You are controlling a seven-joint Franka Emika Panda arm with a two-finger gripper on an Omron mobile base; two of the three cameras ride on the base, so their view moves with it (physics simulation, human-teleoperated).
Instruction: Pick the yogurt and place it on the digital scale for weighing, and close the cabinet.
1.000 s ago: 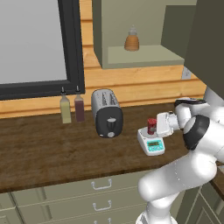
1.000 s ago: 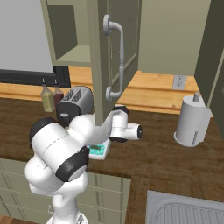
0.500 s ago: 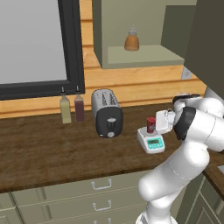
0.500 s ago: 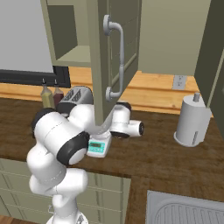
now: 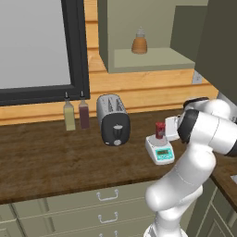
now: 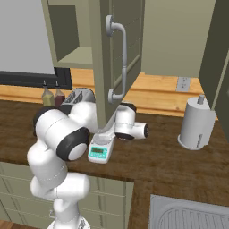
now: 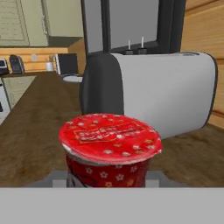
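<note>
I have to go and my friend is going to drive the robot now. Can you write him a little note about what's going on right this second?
Gripper: in the left base view its fingers are hidden behind the hand, beside the yogurt; count it as shut. Whether it grips the cup can't be told.
Yogurt: standing upright on the digital scale, on the counter just right of the toaster.
Cabinet: door swung open, handle facing right.
Done: the yogurt is on the scale.
Left: make sure the cup is let go, back the hand away without knocking it, then push the cabinet door closed.
</note>
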